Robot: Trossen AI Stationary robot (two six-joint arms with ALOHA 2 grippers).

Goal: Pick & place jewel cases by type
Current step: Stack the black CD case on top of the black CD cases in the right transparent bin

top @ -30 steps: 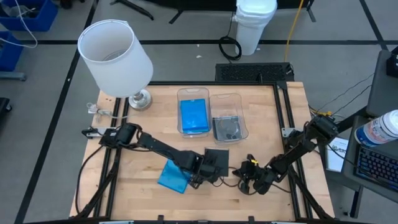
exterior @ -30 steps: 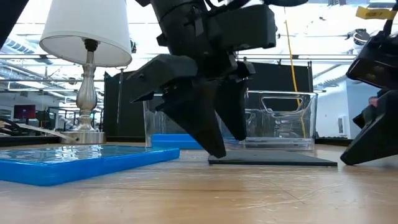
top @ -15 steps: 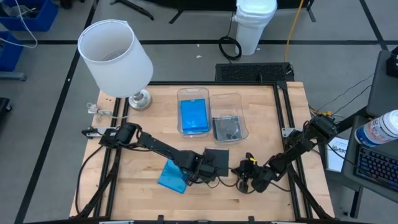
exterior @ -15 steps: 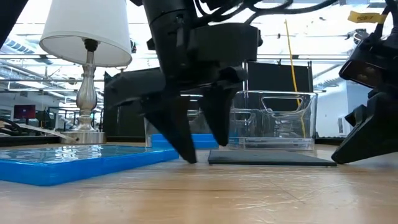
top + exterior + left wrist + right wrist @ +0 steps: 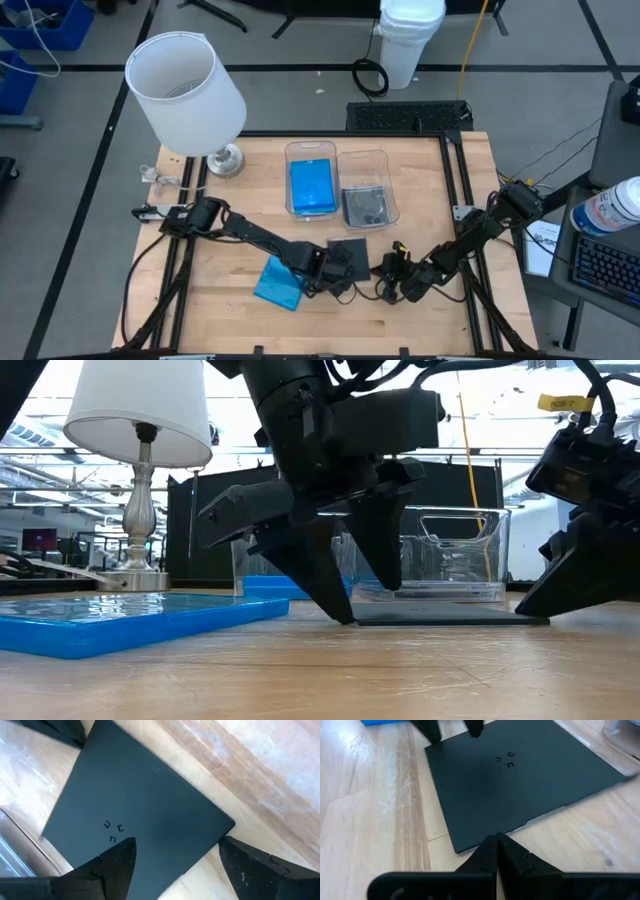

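A dark grey jewel case lies flat on the table's near middle. My left gripper is open and points down at the case's left end, one finger over the case and the other just past its corner. My right gripper is shut and sits low at the case's right end. A bright blue case lies flat on the table to the left, also visible in the low view. Another blue case lies in the left bin, and dark cases lie in the right bin. My left gripper stands over the dark case's left corner with open fingers; I cannot tell whether either finger touches it. My right gripper meets the dark case's edge with its shut fingertips, slanting down from the table's right. The case lies flat on the table.
Two clear bins stand side by side at the table's far middle. A white lamp stands at the far left corner. Bare wood lies to the right of the bins.
My right gripper has moved slightly toward the table's far side, at the dark case's right end. My left gripper has swayed to the left and back over the case's left end. The case has stayed flat on the table.
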